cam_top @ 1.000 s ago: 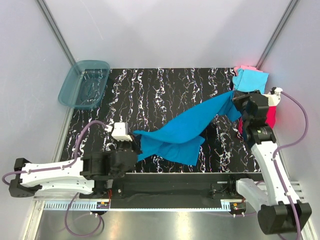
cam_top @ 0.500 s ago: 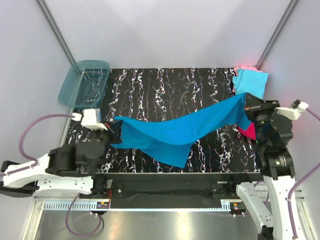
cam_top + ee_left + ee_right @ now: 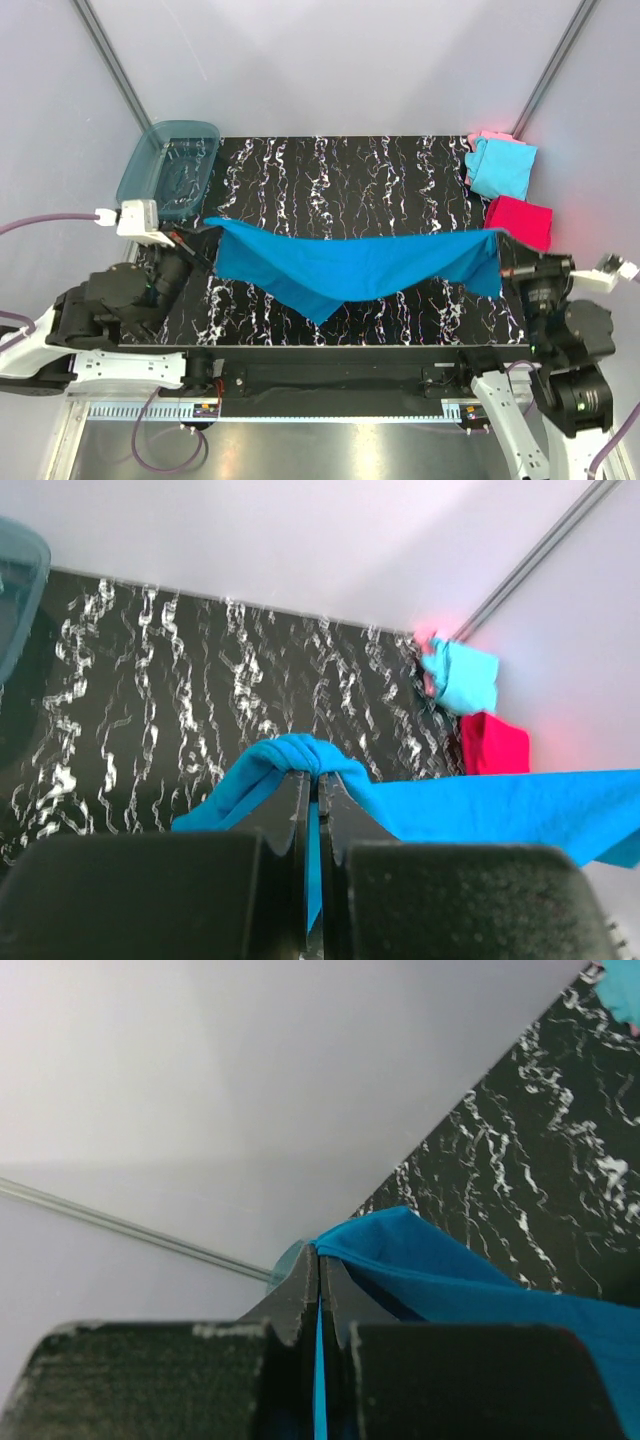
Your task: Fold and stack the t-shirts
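Note:
The large teal-blue t-shirt (image 3: 350, 265) hangs stretched in a band across the front half of the table, with a point of cloth sagging at the middle. My left gripper (image 3: 203, 234) is shut on its left end, where cloth bunches over the fingertips (image 3: 318, 775). My right gripper (image 3: 505, 246) is shut on the right end, with a thin strip of cloth (image 3: 470, 1290) between the jaws (image 3: 320, 1250). A light cyan t-shirt (image 3: 503, 167) lies on a pale pink one (image 3: 487, 136) at the back right corner. A magenta-red t-shirt (image 3: 520, 220) lies just in front of them.
A translucent teal tub (image 3: 168, 168) stands at the back left corner of the black marbled table (image 3: 330, 180). White walls and metal frame posts close in the left, back and right sides. Both arm bases sit along the near edge.
Both arms have swung outward, the left toward the back and the right toward the near edge, pulling the teal-blue shirt from a slack diagonal sag into a taut raised band. The magenta-red shirt is now uncovered.

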You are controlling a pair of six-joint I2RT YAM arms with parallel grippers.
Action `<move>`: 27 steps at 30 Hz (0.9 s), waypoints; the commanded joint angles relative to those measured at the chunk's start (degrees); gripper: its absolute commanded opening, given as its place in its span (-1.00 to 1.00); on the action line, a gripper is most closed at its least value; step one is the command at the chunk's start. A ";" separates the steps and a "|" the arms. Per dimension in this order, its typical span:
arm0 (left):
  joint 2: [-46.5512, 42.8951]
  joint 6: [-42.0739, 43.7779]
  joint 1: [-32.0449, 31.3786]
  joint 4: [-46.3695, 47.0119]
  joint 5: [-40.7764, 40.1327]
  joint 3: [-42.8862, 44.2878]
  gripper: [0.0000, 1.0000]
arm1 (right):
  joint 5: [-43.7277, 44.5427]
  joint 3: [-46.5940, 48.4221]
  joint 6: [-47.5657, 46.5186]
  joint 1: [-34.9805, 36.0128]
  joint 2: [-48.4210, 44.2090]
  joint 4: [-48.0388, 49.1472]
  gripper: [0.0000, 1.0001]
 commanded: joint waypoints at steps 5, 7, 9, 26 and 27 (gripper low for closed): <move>2.68 -10.82 -0.23 -5.10 0.08 -6.90 -1.00 | 6.47 -9.82 5.24 1.33 -4.33 -8.49 -1.00; 4.00 -11.09 -0.23 -5.46 -0.27 -6.81 -1.00 | 5.25 -11.14 5.60 1.33 -3.46 -6.82 -1.00; 4.53 -10.39 -0.23 -5.37 -0.80 -5.50 -1.00 | 4.36 -10.89 5.07 1.33 -2.14 -4.46 -1.00; 13.32 17.28 -6.30 4.29 2.19 13.56 -1.00 | -11.63 15.11 -12.32 1.33 9.72 5.14 -1.00; 15.33 19.91 -6.47 6.13 2.36 16.97 -1.00 | -11.64 17.04 -13.29 1.33 11.47 4.27 -1.00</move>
